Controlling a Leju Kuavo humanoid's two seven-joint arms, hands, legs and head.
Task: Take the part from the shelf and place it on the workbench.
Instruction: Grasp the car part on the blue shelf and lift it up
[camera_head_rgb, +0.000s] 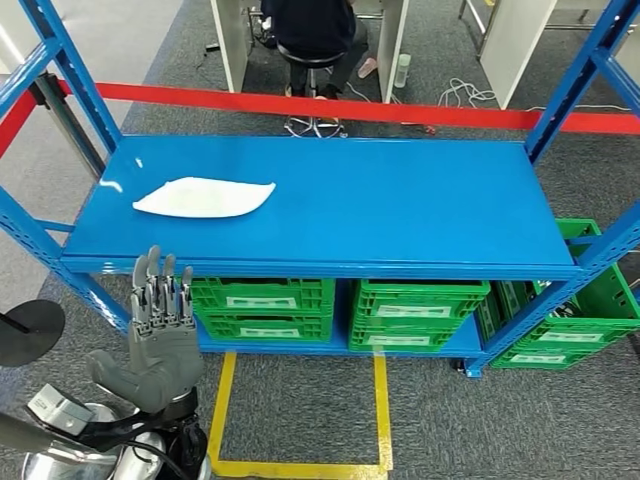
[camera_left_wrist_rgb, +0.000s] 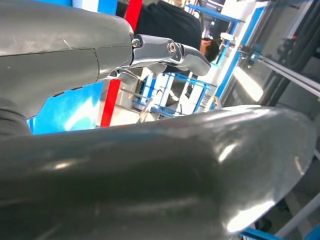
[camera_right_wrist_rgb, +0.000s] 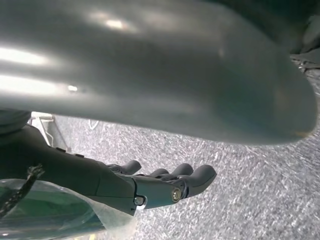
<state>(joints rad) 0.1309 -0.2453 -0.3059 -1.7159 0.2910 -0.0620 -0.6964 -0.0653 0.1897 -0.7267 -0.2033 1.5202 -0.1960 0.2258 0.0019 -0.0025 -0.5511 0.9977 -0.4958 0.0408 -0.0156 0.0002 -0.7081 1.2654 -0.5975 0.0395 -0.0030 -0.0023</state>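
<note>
Flat white leaf-shaped part (camera_head_rgb: 205, 197) lies on blue metal shelf (camera_head_rgb: 392, 205), left side, untouched. Left hand (camera_head_rgb: 160, 325) raised before shelf edge, fingers straight, apart, grasping nothing. Right hand (camera_right_wrist_rgb: 151, 185) over grey carpet (camera_right_wrist_rgb: 241, 190), fingers extended, empty; clear plastic (camera_right_wrist_rgb: 49, 210) beside it, blurred, contact unclear.

We count one white part (camera_head_rgb: 205, 197) lying on the top board of one blue shelf (camera_head_rgb: 392, 200). Beneath it we list about seven green crates: four (camera_head_rgb: 262, 309) (camera_head_rgb: 417, 312) on the lower board, about three more (camera_head_rgb: 596, 300) (camera_head_rgb: 504, 305) at the shelf's right end, though the inner one is partly hidden. One red barrier tape (camera_head_rgb: 362, 108), one yellow floor outline (camera_head_rgb: 302, 465), one seated person (camera_head_rgb: 313, 28), two robot hands (camera_head_rgb: 160, 335) (camera_right_wrist_rgb: 158, 182).
</note>
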